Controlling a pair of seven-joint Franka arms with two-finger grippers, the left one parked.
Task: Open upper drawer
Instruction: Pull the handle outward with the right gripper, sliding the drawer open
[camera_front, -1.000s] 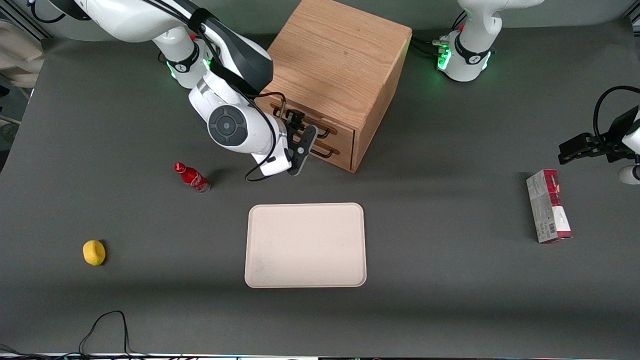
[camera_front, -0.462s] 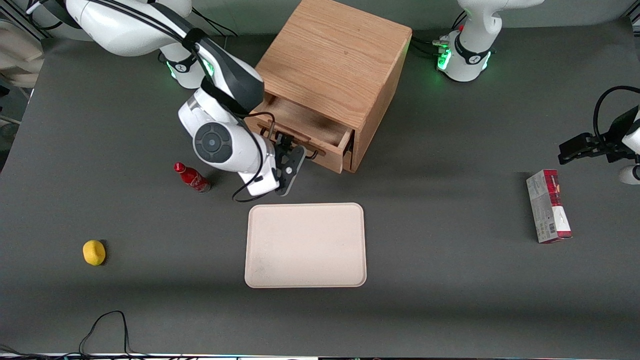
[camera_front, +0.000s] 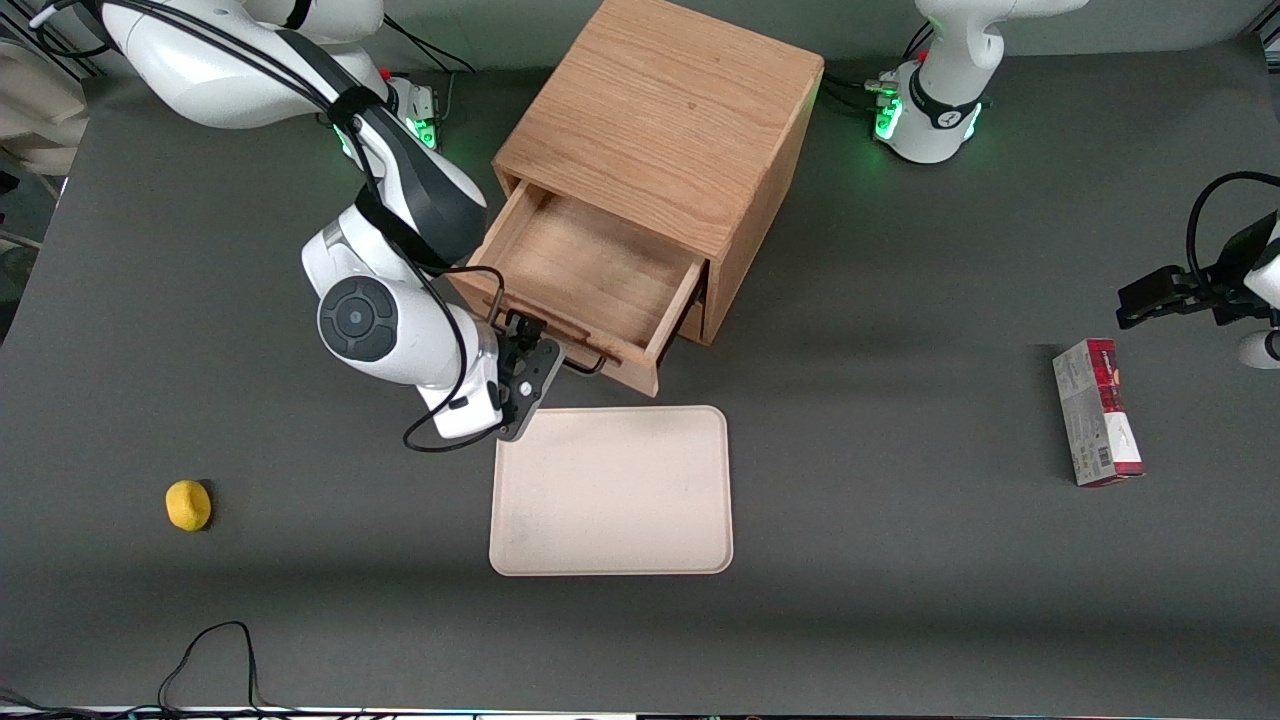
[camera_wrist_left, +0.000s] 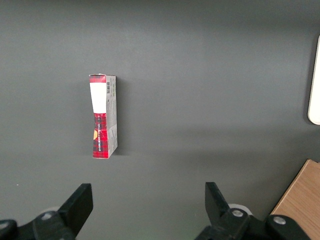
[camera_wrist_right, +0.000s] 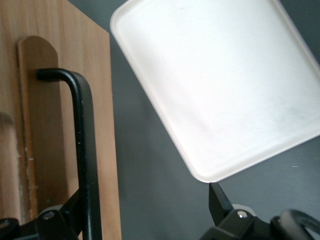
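Note:
The upper drawer (camera_front: 590, 268) of the oak cabinet (camera_front: 668, 110) stands pulled well out, its bare wooden inside showing. Its black bar handle (camera_front: 572, 352) runs along the drawer front (camera_wrist_right: 42, 130) on the side nearer the front camera. My right gripper (camera_front: 527, 362) is at the handle's end toward the working arm. In the right wrist view the handle (camera_wrist_right: 83, 150) lies against the inside of one finger while the other finger (camera_wrist_right: 218, 202) stands far off, so the gripper (camera_wrist_right: 147, 217) is open with the bar hooked, not clamped.
A beige tray (camera_front: 610, 490) lies just nearer the front camera than the drawer, its corner under my gripper. A yellow lemon (camera_front: 187, 504) sits toward the working arm's end. A red and grey box (camera_front: 1097, 412) lies toward the parked arm's end.
The upper drawer has slid from shut to far out toward the front camera, with my gripper moving along at its handle. My arm now covers the red bottle.

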